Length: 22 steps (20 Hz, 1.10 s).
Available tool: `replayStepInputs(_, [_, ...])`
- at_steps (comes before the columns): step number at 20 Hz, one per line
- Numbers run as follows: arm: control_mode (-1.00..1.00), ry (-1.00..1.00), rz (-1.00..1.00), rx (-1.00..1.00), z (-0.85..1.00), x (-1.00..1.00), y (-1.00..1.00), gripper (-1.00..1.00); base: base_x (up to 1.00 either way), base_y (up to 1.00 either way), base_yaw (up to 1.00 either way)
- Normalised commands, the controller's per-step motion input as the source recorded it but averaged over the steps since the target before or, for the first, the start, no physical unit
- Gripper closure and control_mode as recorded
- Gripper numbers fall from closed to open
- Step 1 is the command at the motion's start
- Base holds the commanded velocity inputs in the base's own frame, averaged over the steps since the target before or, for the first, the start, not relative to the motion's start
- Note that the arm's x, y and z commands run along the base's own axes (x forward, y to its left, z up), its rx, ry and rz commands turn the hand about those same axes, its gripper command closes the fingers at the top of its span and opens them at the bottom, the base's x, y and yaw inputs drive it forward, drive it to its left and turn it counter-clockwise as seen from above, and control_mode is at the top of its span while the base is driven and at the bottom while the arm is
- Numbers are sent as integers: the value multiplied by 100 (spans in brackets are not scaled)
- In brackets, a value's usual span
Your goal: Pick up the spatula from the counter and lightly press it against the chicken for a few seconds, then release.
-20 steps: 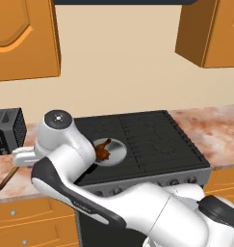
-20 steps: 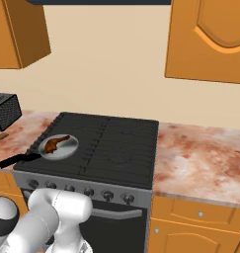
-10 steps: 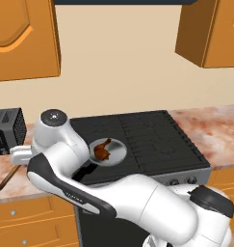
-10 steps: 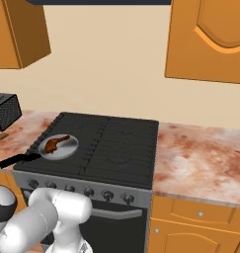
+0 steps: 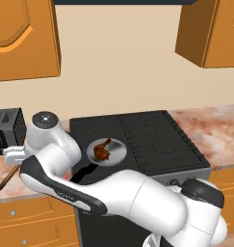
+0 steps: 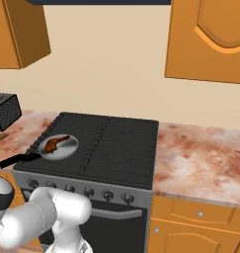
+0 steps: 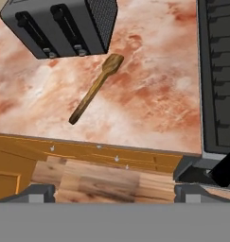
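The spatula (image 7: 95, 89) lies flat on the table (image 7: 149, 94), just in front of the toaster (image 7: 59, 23). The jaws hang spread wide nearby, seemingly ready to straddle its handle.

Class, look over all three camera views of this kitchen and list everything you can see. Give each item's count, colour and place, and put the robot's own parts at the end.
spatula: one, brown wood, flat on the counter between toaster and stove, blade end near the toaster
chicken: one drumstick, brown, in the pan
pan: one, grey with black handle, on the stove's front left
stove: one, black, between the counter stretches
toaster: one, dark grey, on the counter left of the stove
counter: one, mottled pink-brown, either side of the stove
wall cabinets: two, orange, above
base cabinets: a row, orange, under the counter
arm: one, white, reaching left
gripper: one, dark tips, open, above the spatula
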Motion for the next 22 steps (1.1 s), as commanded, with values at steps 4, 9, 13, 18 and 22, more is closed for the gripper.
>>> replayStepInputs(4, [-100,0,-6,0,-17,7,9,-100,0,0,0])
replayStepInputs(9, [-100,0,-7,0,-19,9,12,-100,0,0,0])
replayStepInputs(13, [-100,0,-5,0,-10,10,19,-100,0,0,0])
replayStepInputs(18, [-100,3,-4,0,-8,19,19,-100,0,0,0])
replayStepInputs(22, [-100,8,-5,0,-18,22,17,-100,0,0,0])
